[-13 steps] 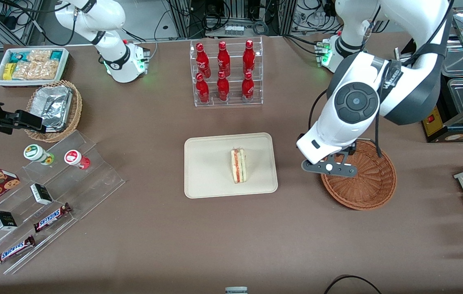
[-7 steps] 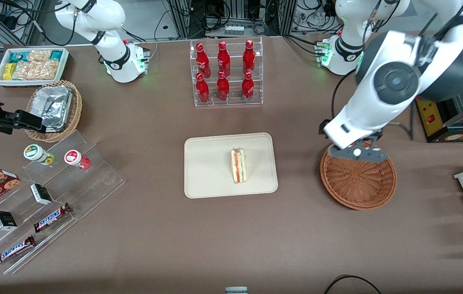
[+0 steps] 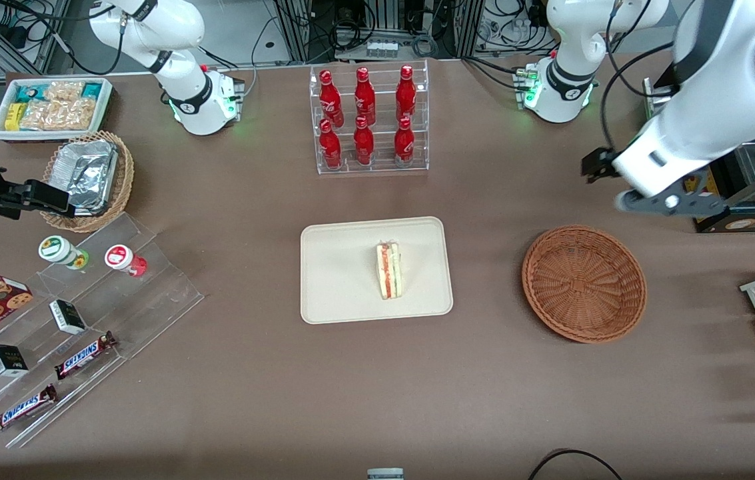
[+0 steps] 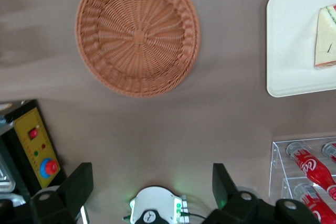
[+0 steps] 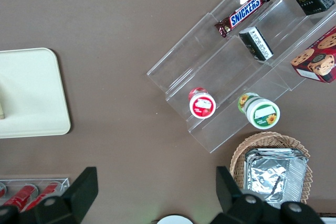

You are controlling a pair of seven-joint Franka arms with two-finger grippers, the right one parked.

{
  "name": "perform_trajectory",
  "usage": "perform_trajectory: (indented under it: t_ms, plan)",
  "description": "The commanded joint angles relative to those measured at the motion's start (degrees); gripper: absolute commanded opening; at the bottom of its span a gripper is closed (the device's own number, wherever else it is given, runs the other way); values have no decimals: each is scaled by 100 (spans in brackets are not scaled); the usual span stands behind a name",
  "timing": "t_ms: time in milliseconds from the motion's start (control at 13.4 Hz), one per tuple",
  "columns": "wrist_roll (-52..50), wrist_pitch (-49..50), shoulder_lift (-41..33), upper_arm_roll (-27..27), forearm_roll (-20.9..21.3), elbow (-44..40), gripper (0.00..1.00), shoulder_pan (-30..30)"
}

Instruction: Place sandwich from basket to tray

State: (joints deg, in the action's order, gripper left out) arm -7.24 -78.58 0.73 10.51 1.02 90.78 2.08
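One sandwich (image 3: 390, 270) lies on the tray (image 3: 344, 280), which sits in the middle of the brown table (image 3: 377, 387); the wedge rests in the half of the tray nearer the working arm's end, with its striped red, orange and green cut edge facing up toward the front camera. The basket (image 3: 584, 283) stands apart from the tray toward the working arm's end of the table, and nothing lies in it; the wrist view shows its woven bottom (image 4: 137, 32) bare. The gripper (image 4: 152, 187) hangs in the air above the table, farther from the front camera than the basket and close to the table edge at the working arm's end, and it touches nothing. Its two dark fingers (image 4: 77, 184) are spread wide, with bare table and the arm's round base showing between them. In the front view the gripper (image 3: 667, 202) shows only as a dark bar under the white wrist. A clear rack of red bottles (image 3: 367, 120) stands near the table edge farthest from the front camera, in line with the tray. A yellow control box (image 4: 38, 148) with red buttons sits on the table at the working arm's end.
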Motion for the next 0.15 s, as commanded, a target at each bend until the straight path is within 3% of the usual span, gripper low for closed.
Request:
perform_trajectory:
  t_ms: [0, 75]
  plan:
    - [74, 228, -388, -277, -111, 176, 100, 117]
    - [74, 290, -467, -425, -111, 176, 100, 126]
